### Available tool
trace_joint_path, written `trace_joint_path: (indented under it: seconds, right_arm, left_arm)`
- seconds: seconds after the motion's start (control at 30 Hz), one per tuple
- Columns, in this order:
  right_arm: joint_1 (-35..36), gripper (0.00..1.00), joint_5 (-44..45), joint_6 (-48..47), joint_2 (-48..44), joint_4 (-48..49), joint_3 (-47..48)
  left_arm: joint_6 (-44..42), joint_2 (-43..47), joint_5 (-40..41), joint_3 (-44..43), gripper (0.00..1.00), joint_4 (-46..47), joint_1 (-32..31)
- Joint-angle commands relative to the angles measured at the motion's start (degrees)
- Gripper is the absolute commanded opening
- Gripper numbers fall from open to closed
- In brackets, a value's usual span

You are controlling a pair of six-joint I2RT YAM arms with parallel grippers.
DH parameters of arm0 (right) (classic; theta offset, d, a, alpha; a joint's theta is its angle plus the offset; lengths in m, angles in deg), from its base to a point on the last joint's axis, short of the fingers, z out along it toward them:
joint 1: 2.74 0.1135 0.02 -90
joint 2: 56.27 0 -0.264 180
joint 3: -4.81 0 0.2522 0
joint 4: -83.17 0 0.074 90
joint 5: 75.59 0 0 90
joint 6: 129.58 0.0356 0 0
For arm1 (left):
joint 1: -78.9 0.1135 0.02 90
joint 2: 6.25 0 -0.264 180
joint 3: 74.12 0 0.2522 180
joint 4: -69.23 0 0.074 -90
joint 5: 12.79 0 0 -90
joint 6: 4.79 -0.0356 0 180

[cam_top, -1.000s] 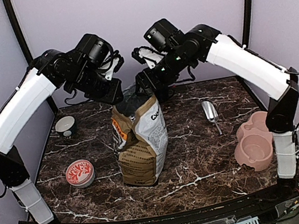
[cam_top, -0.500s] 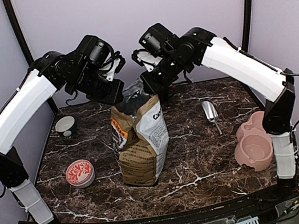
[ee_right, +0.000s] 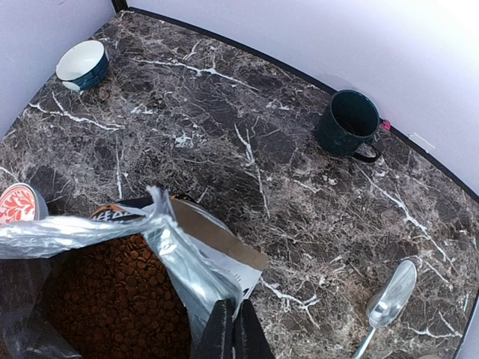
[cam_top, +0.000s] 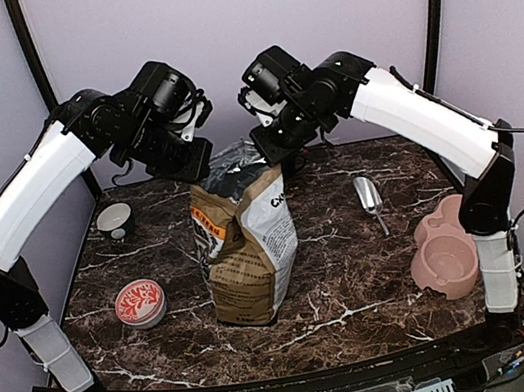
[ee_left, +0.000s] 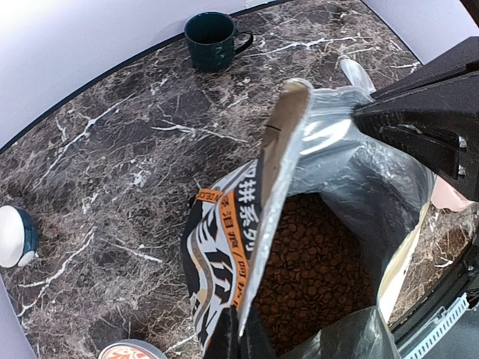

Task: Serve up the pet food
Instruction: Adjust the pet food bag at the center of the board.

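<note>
The tan-and-white pet food bag (cam_top: pixel 249 249) stands upright mid-table with its top open. Inside lies the pet food (ee_left: pixel 314 269), a heap of small reddish-brown kibble (ee_right: pixel 112 299). My left gripper (ee_left: pixel 241 333) is shut on the bag's left rim, pinching the printed wall and its silver lining. My right gripper (ee_right: pixel 233 333) is shut on the opposite rim, on the foil edge. In the top view the left gripper (cam_top: pixel 198 167) and the right gripper (cam_top: pixel 273 151) are at either side of the bag's mouth and hold it spread. The pink double bowl (cam_top: pixel 444 250) sits at the right front.
A metal scoop (cam_top: pixel 369 197) lies right of the bag. A dark green mug (ee_right: pixel 348 123) stands near the back wall. At the left are a small blue-and-white bowl (cam_top: pixel 115 220) and a red patterned round tin (cam_top: pixel 140 303).
Both grippers have closed on the bag's rim, the right one last. The right arm has shifted slightly to the right, and the bag's top now stands taller and wider open.
</note>
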Motion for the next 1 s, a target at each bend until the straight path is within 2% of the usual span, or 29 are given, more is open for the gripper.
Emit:
trace_joint_path:
  seconds: [0.0,0.17,0.33,0.5,0.63,0.8,0.9,0.97]
  right_arm:
    - [-3.7,0.00,11.2,-0.5,-4.5,6.6,-2.7]
    - [-3.7,0.00,12.5,-2.6,-6.4,10.2,-3.3]
    - [-3.8,0.00,10.2,-8.7,-11.8,23.3,-9.5]
    - [-3.7,0.00,8.5,-13.2,-13.2,31.7,-10.1]
    - [-3.7,0.00,6.2,-14.2,-11.5,31.5,-7.8]
    - [-3.7,0.00,0.5,-10.0,-14.2,32.0,-12.8]
    - [-3.8,0.01,-4.6,-6.7,-17.2,32.1,-15.9]
    - [-3.8,0.07,-7.4,-4.6,-18.5,30.9,-16.4]
  left_arm:
    - [2.0,5.4,6.6,-1.7,0.00,-7.6,0.3]
    - [3.1,5.6,8.5,-4.6,0.00,-8.6,0.3]
    - [4.4,6.2,8.9,-4.1,0.00,-7.0,0.3]
    - [6.6,7.0,11.9,-4.8,0.00,-7.2,0.3]
    - [7.2,9.4,14.3,-3.5,0.00,-5.4,0.3]
    - [6.8,10.8,12.6,0.7,0.00,-2.9,0.3]
    - [5.7,12.7,10.3,5.1,0.07,1.4,0.3]
    - [5.2,13.3,8.7,6.2,0.14,3.3,0.3]
